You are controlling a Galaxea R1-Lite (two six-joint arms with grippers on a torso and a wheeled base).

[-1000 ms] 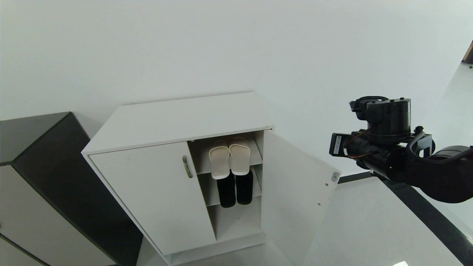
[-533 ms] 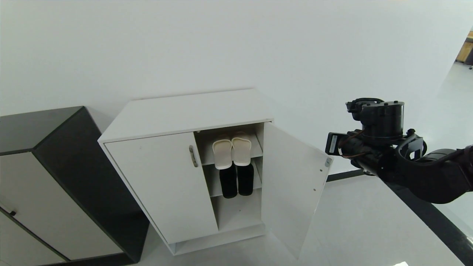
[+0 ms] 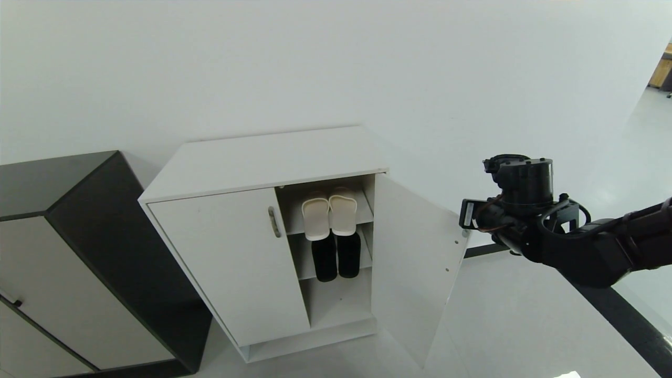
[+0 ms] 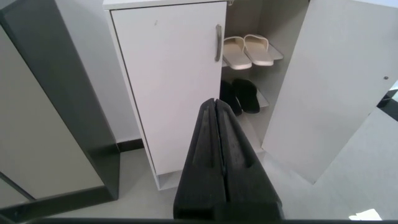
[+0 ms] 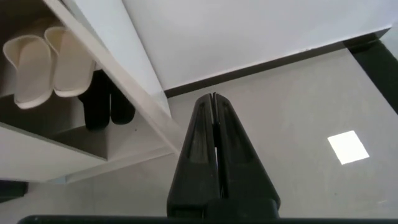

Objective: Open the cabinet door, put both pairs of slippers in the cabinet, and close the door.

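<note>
Slippers (image 3: 341, 215), side by side, lengthwise front-to-back

1. The black cabinet (image 3: 79, 252) is cut off by the left and bottom edges of the head view.
2. There, the upper ends of the black slippers (image 3: 336, 257) are covered by the white slippers (image 3: 329, 215).
3. The right arm (image 3: 604, 252) is cropped at the right edge.
4. In the left wrist view, the open door (image 4: 336, 87) is cut off at the top and right.

Bare test rm (lab-like): plain wall (image 3: 315, 68), glossy floor (image 3: 525, 325) w/ black stripe (image 3: 630, 323).
</note>
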